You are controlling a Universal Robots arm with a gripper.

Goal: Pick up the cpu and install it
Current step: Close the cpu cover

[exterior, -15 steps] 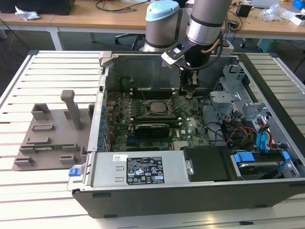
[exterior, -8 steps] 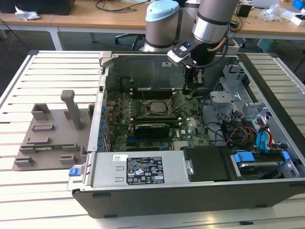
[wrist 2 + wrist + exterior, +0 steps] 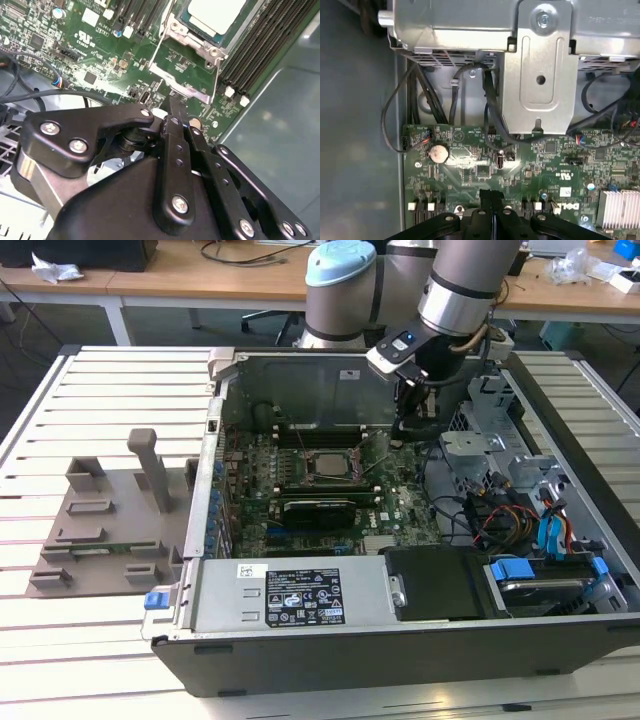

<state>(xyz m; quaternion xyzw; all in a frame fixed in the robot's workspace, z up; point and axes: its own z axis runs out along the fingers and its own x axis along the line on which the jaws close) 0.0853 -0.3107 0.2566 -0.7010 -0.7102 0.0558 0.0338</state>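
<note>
While the tool (image 3: 492, 196) looks shut and empty, the thin, light cpu (image 3: 217, 14) probably breaks easily; hold its edges.

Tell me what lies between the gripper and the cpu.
In the second wrist view: the silver socket frame and green motherboard, between gripper and cpu.

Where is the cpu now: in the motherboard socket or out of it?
In: the cpu lies flat inside the socket frame, apart from the claw.
</note>
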